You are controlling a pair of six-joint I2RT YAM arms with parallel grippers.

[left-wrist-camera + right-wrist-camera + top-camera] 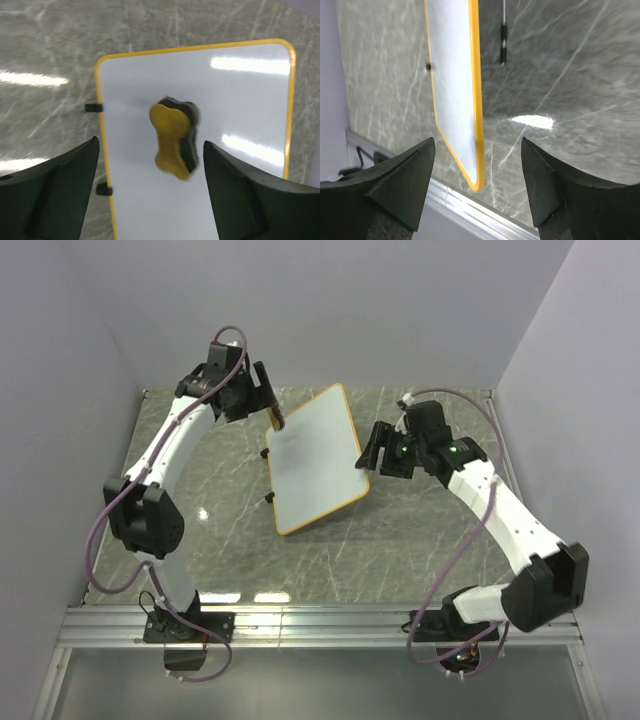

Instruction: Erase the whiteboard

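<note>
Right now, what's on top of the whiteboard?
A yellow eraser with a dark pad, blurred, over the middle of the whiteboard; contact unclear. The visible board looks clean; the patch under the eraser is hidden.

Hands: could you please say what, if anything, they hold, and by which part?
Nothing is held. The left hand is open around the loose eraser, the right hand open astride the edge of the whiteboard.

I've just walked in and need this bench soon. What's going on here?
A robot faces a whiteboard on the table; the board shows no marks. The left tool is open above it, with a blurred yellow eraser between its fingers, touching neither. The right tool is open at the board's right edge.
</note>
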